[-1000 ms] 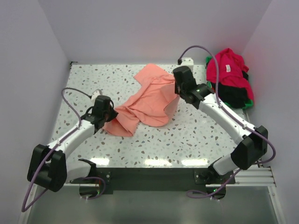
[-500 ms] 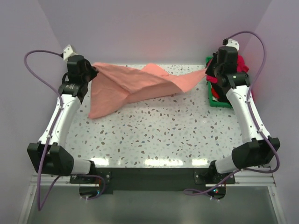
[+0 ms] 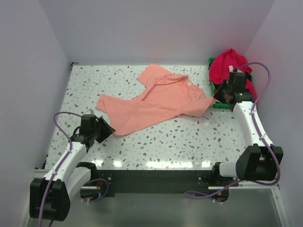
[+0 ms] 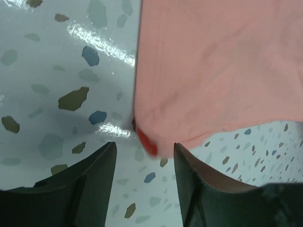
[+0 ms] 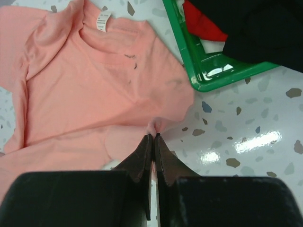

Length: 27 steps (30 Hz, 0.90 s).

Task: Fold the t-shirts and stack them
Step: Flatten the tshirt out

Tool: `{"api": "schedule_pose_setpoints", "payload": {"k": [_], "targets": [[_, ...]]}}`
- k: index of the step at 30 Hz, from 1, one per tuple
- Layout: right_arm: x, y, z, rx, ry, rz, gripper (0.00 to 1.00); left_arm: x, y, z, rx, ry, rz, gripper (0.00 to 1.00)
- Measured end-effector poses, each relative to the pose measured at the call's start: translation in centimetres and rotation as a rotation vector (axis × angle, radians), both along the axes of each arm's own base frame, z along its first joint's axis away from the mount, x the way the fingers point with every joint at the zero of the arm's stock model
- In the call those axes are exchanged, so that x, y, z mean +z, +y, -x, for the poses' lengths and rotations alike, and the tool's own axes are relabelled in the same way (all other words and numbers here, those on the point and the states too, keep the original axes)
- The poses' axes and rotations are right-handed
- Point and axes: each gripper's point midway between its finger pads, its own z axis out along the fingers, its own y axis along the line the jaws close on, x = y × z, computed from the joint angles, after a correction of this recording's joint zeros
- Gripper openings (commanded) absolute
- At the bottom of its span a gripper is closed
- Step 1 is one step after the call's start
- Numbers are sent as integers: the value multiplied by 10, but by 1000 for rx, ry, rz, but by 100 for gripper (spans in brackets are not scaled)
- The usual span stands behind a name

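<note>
While the one pink shirt (image 3: 156,101) lies on the table (image 3: 189,137), hem toward 8 o'clock, neck toward 2, the right gripper (image 5: 154,137) pinches its edge. The left gripper (image 4: 144,147) gapes wide and holds nothing. One red shirt (image 3: 227,64) and one black shirt (image 5: 255,28) sit at 2 o'clock.

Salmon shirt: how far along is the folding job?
Done: salmon-pink shirt only partly spread out, unfolded. In hand: right gripper, jaws shut on its edge; left gripper, jaws open at the hem corner. Left: all folds, plus red shirt and black shirt in the green bin.
</note>
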Motion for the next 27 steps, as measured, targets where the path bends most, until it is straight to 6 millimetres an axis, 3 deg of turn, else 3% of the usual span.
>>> {"api": "schedule_pose_setpoints", "payload": {"k": [2, 8, 20, 27], "targets": [[-7, 4, 1, 5, 8, -20, 0, -3, -1, 11, 5, 18, 12, 59], [-2, 8, -7, 10, -31, -50, 0, 9, 2, 4, 21, -31, 5, 55], [-1, 16, -13, 35, -63, -83, 0, -23, -18, 25, 18, 128, -81, 52], [1, 20, -15, 52, -77, -100, 0, -35, -16, 18, 73, 169, -105, 50]]}}
